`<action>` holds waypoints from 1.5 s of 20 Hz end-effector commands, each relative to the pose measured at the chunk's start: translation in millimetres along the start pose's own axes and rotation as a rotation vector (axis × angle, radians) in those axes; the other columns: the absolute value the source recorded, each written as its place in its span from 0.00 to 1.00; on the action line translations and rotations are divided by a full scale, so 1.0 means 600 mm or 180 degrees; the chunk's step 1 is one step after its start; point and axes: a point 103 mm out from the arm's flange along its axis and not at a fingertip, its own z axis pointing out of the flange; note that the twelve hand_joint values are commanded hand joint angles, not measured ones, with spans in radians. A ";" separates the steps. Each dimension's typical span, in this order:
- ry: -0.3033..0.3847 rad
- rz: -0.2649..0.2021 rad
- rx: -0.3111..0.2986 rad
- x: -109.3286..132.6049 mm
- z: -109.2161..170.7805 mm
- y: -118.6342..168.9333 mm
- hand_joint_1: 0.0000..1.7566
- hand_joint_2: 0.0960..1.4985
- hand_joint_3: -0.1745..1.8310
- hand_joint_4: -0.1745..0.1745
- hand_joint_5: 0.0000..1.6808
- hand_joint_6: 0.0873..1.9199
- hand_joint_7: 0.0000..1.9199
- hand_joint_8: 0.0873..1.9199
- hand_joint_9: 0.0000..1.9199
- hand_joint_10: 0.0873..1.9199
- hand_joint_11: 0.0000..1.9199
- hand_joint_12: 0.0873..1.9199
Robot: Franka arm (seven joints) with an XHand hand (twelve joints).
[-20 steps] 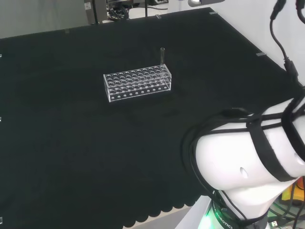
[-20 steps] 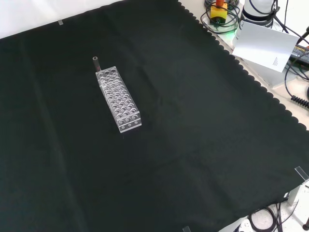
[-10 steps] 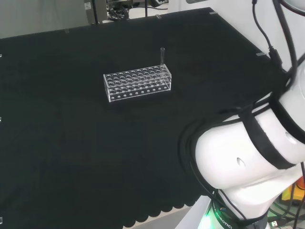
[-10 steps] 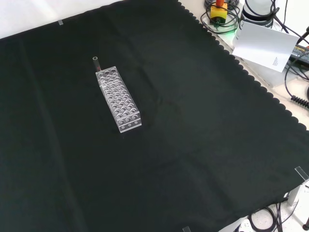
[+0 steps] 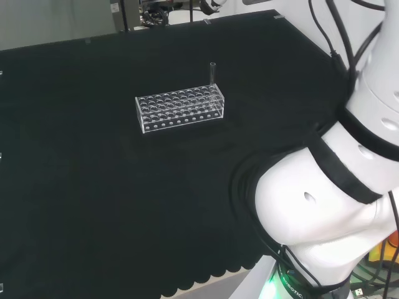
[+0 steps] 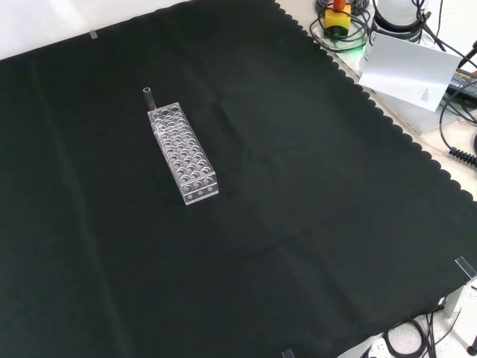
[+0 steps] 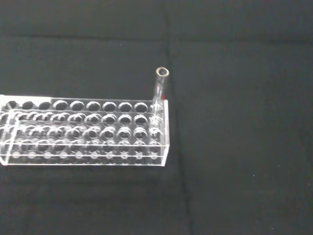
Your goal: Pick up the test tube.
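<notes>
A clear test tube (image 5: 212, 72) stands upright in a corner hole of a clear plastic rack (image 5: 180, 108) with several rows of holes, on the black cloth. The front view has the tube (image 6: 147, 98) at the far end of the rack (image 6: 183, 152). In the wrist view the tube (image 7: 160, 90) rises from the rack's (image 7: 88, 131) end corner, with a little red at its side. The arm's white links (image 5: 330, 199) bulk at the right of the head view, well apart from the rack.
Black cloth (image 6: 298, 224) covers the bench, with a scalloped edge at the right of the front view. Beyond that edge lie cables (image 6: 339, 22), a white card (image 6: 410, 71) and the arm's base.
The arm's white links in the head view have risen and swung, taking up more of the right side. Rack and tube have stayed put.
</notes>
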 end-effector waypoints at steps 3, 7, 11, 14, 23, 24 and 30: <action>0.0151 0.0221 0.0376 -0.059 0.044 0.087 0.33 0.56 0.19 0.37 0.00 0.00 0.00 0.14 0.00 0.24 0.00 0.56; 0.0151 0.0209 0.0488 -0.063 0.066 0.109 0.33 0.56 0.20 0.36 0.01 0.00 0.00 0.19 0.00 0.27 0.00 0.59; 0.0146 0.0173 0.0589 -0.058 0.089 0.130 0.34 0.56 0.20 0.36 0.02 0.00 0.00 0.22 0.00 0.29 0.00 0.60; 0.0118 0.0156 0.0684 -0.054 0.107 0.145 0.34 0.56 0.20 0.36 0.02 0.00 0.00 0.23 0.00 0.30 0.00 0.60; 0.0193 0.0105 0.0809 -0.046 0.147 0.186 0.35 0.56 0.20 0.35 0.03 0.00 0.00 0.24 0.00 0.31 0.00 0.61; 0.0188 0.0094 0.0827 -0.045 0.151 0.191 0.35 0.56 0.20 0.35 0.03 0.00 0.00 0.24 0.00 0.31 0.00 0.61; 0.0187 0.0027 0.0941 -0.028 0.171 0.218 0.37 0.55 0.20 0.35 0.04 0.00 0.00 0.25 0.00 0.32 0.00 0.61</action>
